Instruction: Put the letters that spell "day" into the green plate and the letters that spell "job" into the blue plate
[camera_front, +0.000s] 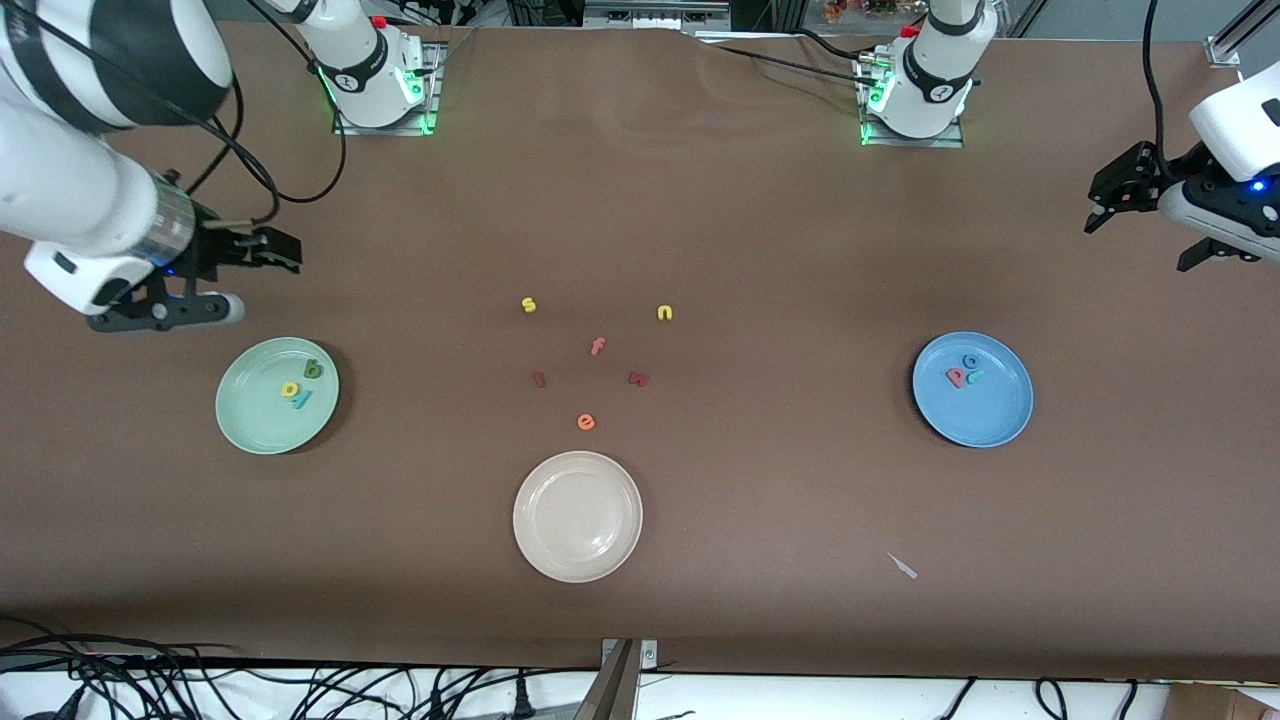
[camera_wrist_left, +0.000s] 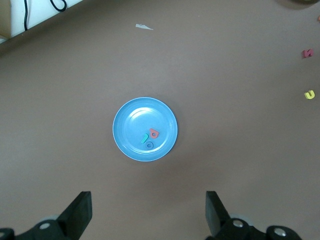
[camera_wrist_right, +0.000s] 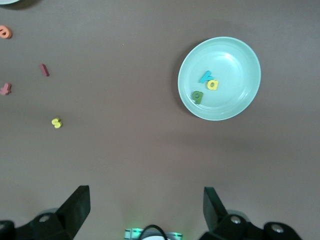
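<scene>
- Nearest the front camera on the brown counter (camera_front: 760, 200) lies a round cream-white plastic plate (camera_front: 577, 516), with nothing in it.
- Farther from that camera, between the two coloured plates, loose foam letters are scattered: an orange "e" (camera_front: 586, 422), a red "f" (camera_front: 597, 346), a yellow "s" (camera_front: 529, 305) and a yellow "n" (camera_front: 665, 313).
- Toward the right arm's end sits the round pale mint-green plastic plate (camera_front: 277, 395); inside it lie the dark green "d" (camera_front: 290, 390), the yellow "a" (camera_front: 313, 370) and the teal "y" (camera_wrist_right: 205, 76), close together.
- Toward the left arm's end sits the round sky-blue plastic plate (camera_front: 972, 389), holding the pinkish-red "b" (camera_front: 957, 377), the blue ring "o" (camera_front: 969, 362) and the teal hooked "j" (camera_wrist_left: 144, 137), clustered.
- Up in the air, the right gripper (camera_front: 205, 275) hangs beside the green plate's rim, its fingers spread wide and empty, apart from the letters.
- Likewise raised, the left gripper (camera_front: 1150, 225) hangs over bare counter well apart from the blue plate, fingers wide apart, holding nothing.
</scene>
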